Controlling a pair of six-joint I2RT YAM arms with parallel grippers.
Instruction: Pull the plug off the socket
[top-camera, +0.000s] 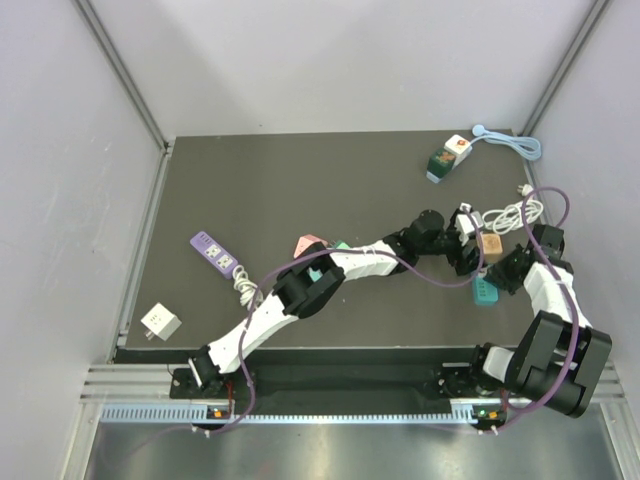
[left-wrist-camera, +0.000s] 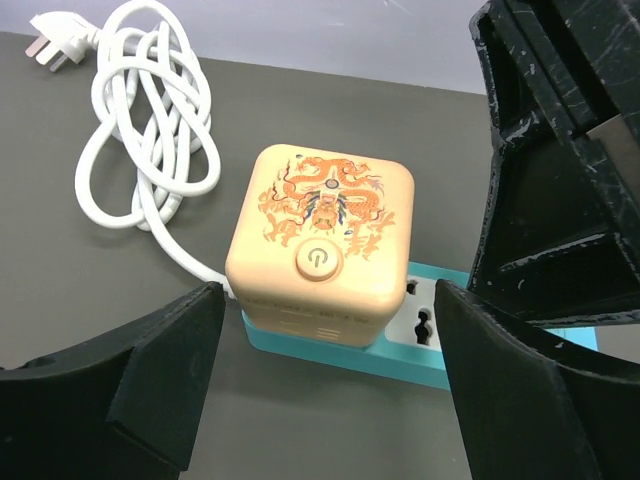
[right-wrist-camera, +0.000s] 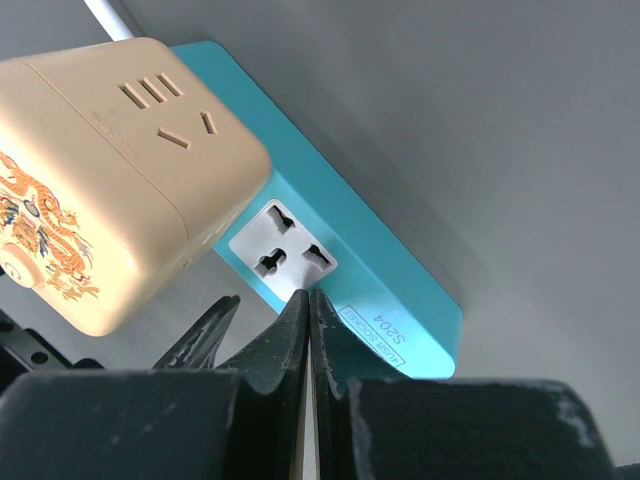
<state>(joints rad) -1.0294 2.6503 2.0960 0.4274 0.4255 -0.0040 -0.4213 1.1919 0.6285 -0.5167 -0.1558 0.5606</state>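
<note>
The left gripper (left-wrist-camera: 330, 308) reached across the table from the left and hung level beside the plug (left-wrist-camera: 320, 235), a peach cube with a dragon print and a power button on top. Its jaws stood wide apart, one finger on each side of the cube, and neither pad touched it. This stance suited a side grip, because the cube's flat walls offered the only firm hold.

The plug was seated in the socket (right-wrist-camera: 400, 290), a teal strip lying flat on the table toward the right edge. It was not yet pulled off. One free outlet showed just beside the cube. A white cable (left-wrist-camera: 150, 130) ran from the strip's end and lay coiled behind it, clear of both grippers.

The right gripper (right-wrist-camera: 308, 300) had its jaws together. The joined fingertips rested on the strip's face at the free outlet, just beside the cube. This placement probably served to pin the strip down, so that an upward pull would lift the plug alone.
</note>
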